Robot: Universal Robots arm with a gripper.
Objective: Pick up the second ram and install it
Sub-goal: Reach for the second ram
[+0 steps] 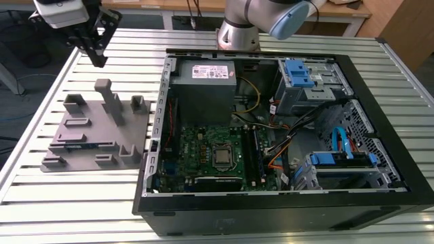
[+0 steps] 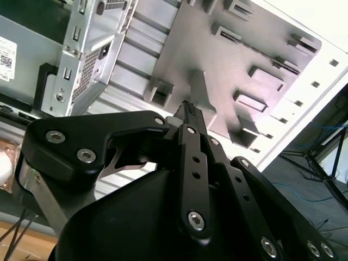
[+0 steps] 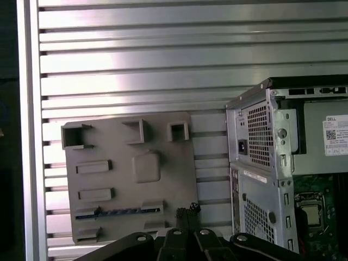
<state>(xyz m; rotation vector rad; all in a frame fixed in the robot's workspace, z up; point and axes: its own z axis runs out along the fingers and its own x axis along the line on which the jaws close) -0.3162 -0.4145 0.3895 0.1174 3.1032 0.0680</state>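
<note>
Though the pincer point(image 2: 188, 106) hangs drawn narrow and empty, well above the grey fixture tray point(image 3: 163, 179), I find the second ram point(image 3: 117, 212) seated on edge in a tray slot, on the counter point(image 3: 136, 65) beside the open computer case point(image 1: 271, 216). Recommendation: spread wide, square the pincer across the strip's flat faces, descend clear of the posts point(image 1: 107, 96).

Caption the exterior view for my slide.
Jaws shut, the gripper hangs near the second ram in its grey fixture tray, beside the open computer case.
</note>
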